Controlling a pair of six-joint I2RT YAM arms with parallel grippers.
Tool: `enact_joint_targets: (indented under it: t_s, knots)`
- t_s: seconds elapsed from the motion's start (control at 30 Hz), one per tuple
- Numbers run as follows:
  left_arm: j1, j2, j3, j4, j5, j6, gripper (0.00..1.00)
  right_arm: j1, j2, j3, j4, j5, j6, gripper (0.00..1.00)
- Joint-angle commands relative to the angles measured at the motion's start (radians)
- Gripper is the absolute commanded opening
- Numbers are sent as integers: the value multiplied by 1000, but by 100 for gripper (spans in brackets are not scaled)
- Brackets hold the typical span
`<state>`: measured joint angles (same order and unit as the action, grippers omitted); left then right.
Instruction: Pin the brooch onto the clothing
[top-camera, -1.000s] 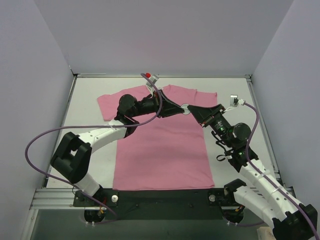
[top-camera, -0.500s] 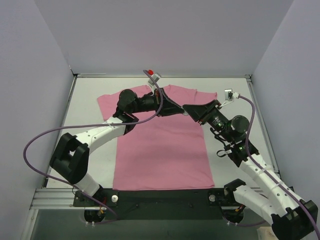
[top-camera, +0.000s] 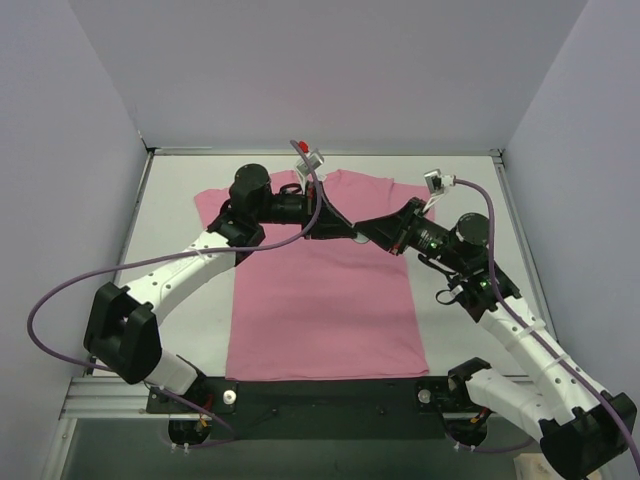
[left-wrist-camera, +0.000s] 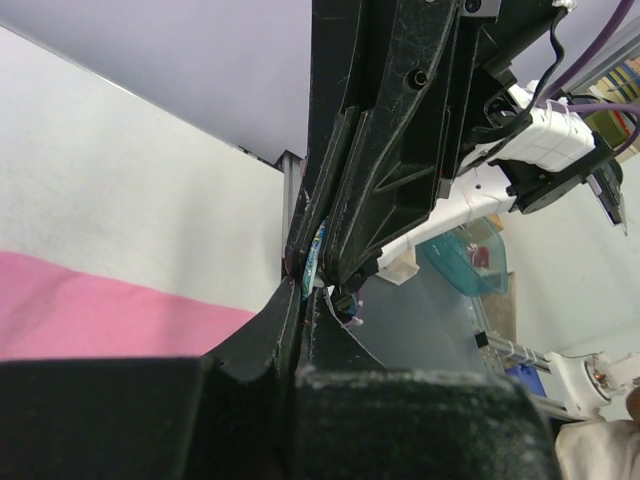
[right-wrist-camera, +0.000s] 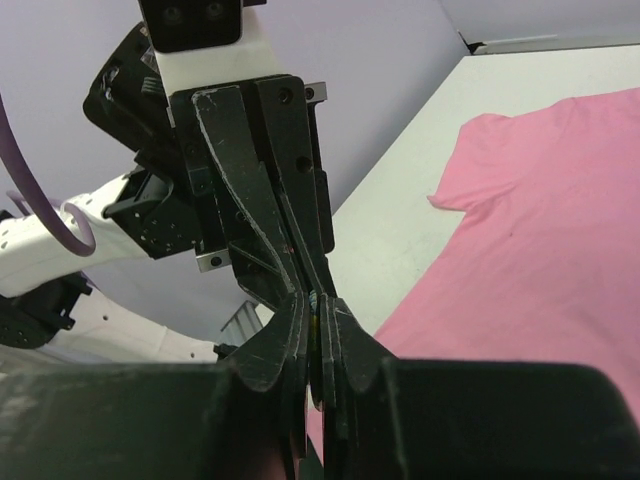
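The pink T-shirt (top-camera: 320, 300) lies flat on the white table, neckline at the far side. It also shows in the left wrist view (left-wrist-camera: 100, 315) and the right wrist view (right-wrist-camera: 540, 220). My left gripper (top-camera: 352, 232) and right gripper (top-camera: 372, 233) meet tip to tip above the shirt's upper right chest. The brooch shows only edge-on as a thin sliver between the left gripper's (left-wrist-camera: 305, 290) closed jaws, the brooch (left-wrist-camera: 313, 258) at their tip. It also sits between the right gripper's (right-wrist-camera: 316, 300) closed jaws, the brooch (right-wrist-camera: 315, 305) just visible. In the top view it is partly hidden by the fingertips.
Grey walls enclose the table on the left, back and right. A metal rail (top-camera: 110, 400) runs along the near edge by the arm bases. A teal plastic bin (left-wrist-camera: 465, 260) stands beyond the table's right side. Purple cables loop off both arms.
Both gripper tips have moved together a little toward the near side and left, over the shirt. The brooch, seen as a ring between the tips earlier, is now partly covered by them.
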<state>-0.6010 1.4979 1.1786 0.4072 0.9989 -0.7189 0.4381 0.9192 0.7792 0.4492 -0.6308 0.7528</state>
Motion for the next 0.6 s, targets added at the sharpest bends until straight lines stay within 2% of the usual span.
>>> enact_joint_targets:
  t_s: [0.0,0.17,0.2,0.23,0.3,0.33,0.47,0.57]
  knots:
    - [35,-41,49,-82,21,87,0,-7,-20,43,-15,-76,-46,0]
    - [41,-50,46,-64,9,76,2,-9,-52,19,-15,-44,-59,0]
    - [41,-53,44,-56,4,72,7,-9,-59,15,-14,-35,-61,0]
    - [41,-59,42,-53,1,70,19,-9,-69,9,-6,-15,-59,0]
    - [41,-64,33,-48,-2,70,29,-9,-89,-14,11,15,-56,0]
    - [41,-65,32,-48,-3,70,37,-10,-114,-24,31,52,-52,0]
    - [46,-71,4,-38,-8,65,53,-12,-172,-78,81,141,-35,0]
    - [49,-84,-17,4,-17,44,61,-12,-195,-100,126,174,-11,0]
